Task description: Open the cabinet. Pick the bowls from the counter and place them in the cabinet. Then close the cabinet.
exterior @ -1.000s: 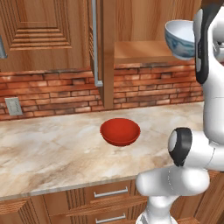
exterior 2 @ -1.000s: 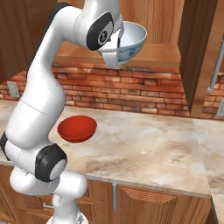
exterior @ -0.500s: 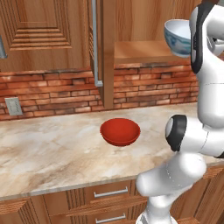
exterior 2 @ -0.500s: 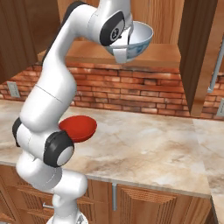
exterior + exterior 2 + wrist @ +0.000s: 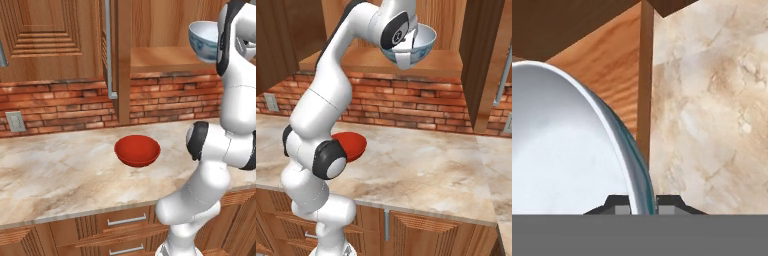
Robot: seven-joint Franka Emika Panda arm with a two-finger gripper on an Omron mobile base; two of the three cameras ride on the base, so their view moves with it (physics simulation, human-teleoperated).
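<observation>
I've got the claw [image 5: 405,56] clamped on the rim of the pale bowl [image 5: 415,44], one finger on each side of the wall, as my hand view confirms with the rim [image 5: 639,175] running right between the tips. The bowl hangs tilted, high above the counter [image 5: 421,165], just in front of the open cabinet [image 5: 165,60] and over its shelf. The red bowl [image 5: 137,150] sits alone on the counter, well below and apart from the claw.
</observation>
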